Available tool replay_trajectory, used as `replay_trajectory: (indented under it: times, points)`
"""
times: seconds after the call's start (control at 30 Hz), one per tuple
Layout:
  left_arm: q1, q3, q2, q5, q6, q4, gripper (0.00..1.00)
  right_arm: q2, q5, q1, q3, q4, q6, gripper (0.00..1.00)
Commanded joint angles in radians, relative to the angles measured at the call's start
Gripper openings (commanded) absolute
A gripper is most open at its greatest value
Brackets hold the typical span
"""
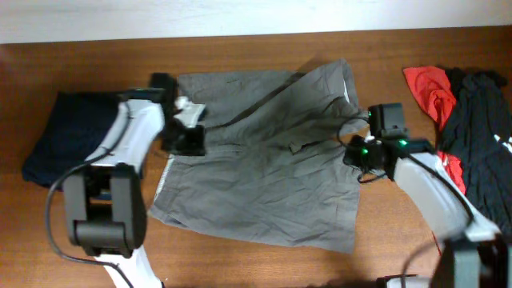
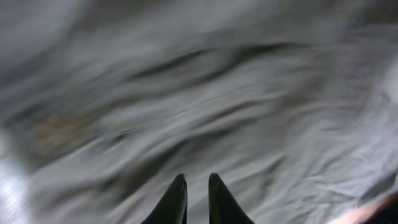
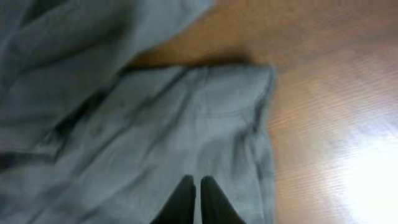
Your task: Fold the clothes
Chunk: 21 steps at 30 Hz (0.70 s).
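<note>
Holds right gripper point(image 3: 197, 186) fingers nearly touching, just above the clothes point(image 1: 264, 168) by a hem. Holds left gripper point(image 2: 196, 186) fingers drawn close over blurred fabric. Lies spread, wrinkled, mid-table point(image 1: 320, 48), between navy garment point(image 1: 68, 132) and red-black pile point(image 1: 464, 120).

Blur smeared the shorts point(image 2: 205, 106) in the left wrist view. Overhead, the left arm point(image 1: 132, 140) hid part of the navy garment point(image 1: 60, 136); the edge cut off the black garment point(image 1: 480, 136).
</note>
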Motion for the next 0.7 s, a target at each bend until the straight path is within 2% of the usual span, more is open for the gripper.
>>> replay_trajectory:
  times: [0.0,0.03,0.07,0.17,0.27,0.37,0.5,0.67]
  points:
    - [-0.097,0.009,-0.029,0.068,0.116,0.056,0.13,0.085,-0.113,-0.018,0.005,0.103,-0.039,0.07]
    - [-0.121,0.009,-0.029,0.068,0.116,0.077,0.15,0.090,-0.145,-0.026,0.005,0.142,-0.050,0.08]
    - [-0.142,0.009,-0.029,0.068,0.116,0.094,0.22,0.090,-0.175,-0.038,0.005,0.192,-0.053,0.11]
    - [-0.193,0.009,-0.029,0.058,0.116,0.144,0.36,0.090,-0.278,-0.084,0.018,0.323,-0.053,0.16]
    - [-0.224,0.009,-0.029,0.025,0.115,0.200,0.41,0.090,-0.389,-0.144,0.039,0.470,-0.052,0.19]
    - [-0.243,0.009,-0.024,0.027,0.115,0.234,0.43,0.107,-0.399,-0.190,0.076,0.558,-0.013,0.20]
    - [-0.262,0.006,-0.014,0.026,0.115,0.233,0.43,0.192,-0.436,-0.221,0.188,0.533,-0.030,0.21]
    - [-0.268,0.006,-0.005,0.026,0.115,0.250,0.43,0.353,-0.477,-0.229,0.362,0.384,-0.044,0.21]
